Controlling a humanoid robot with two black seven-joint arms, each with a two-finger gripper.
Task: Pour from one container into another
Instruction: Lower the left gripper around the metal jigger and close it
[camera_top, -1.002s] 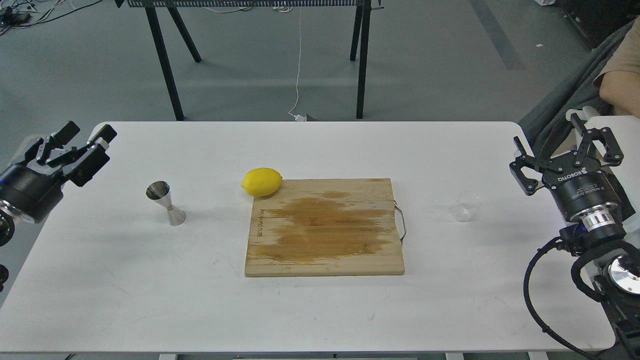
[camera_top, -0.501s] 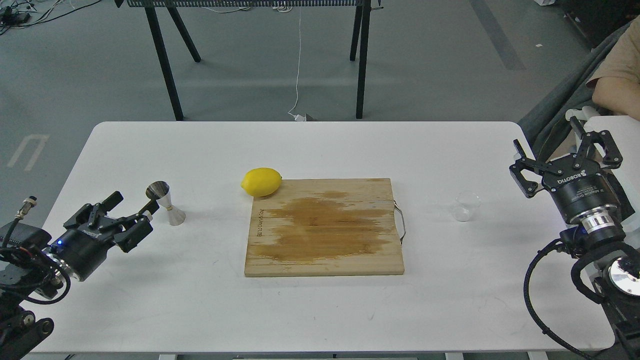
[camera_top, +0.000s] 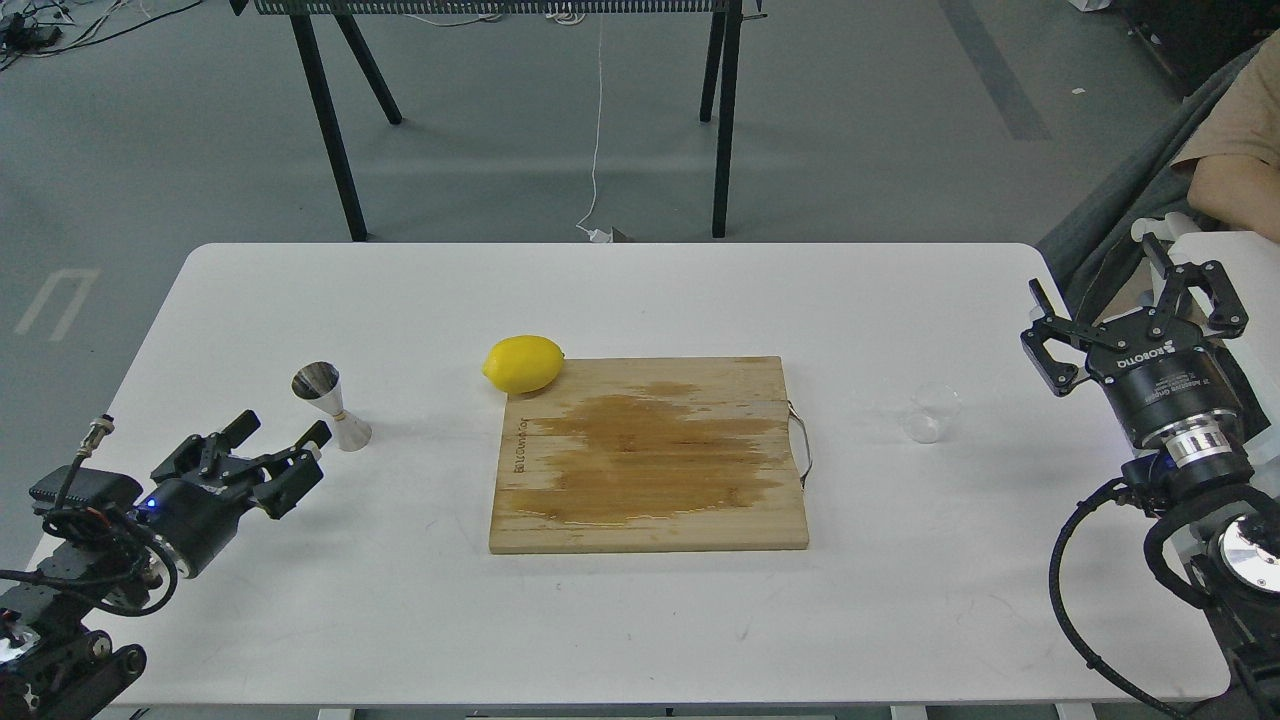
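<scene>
The small clear plastic cup stands upright on the white table, right of the cutting board. The steel hourglass jigger stands upright on the left side. My left gripper is open and empty, low over the table just in front and left of the jigger, not touching it. My right gripper is open and empty at the table's right edge, to the right of the cup and a little behind it, fingers pointing away from me.
A wooden cutting board with a wet stain and a metal handle lies mid-table. A lemon rests at its far left corner. A person's arm shows at the far right.
My left arm dropped from the table's upper left edge to low over the table near the jigger, then edged slightly right and down. The right gripper has barely moved.
</scene>
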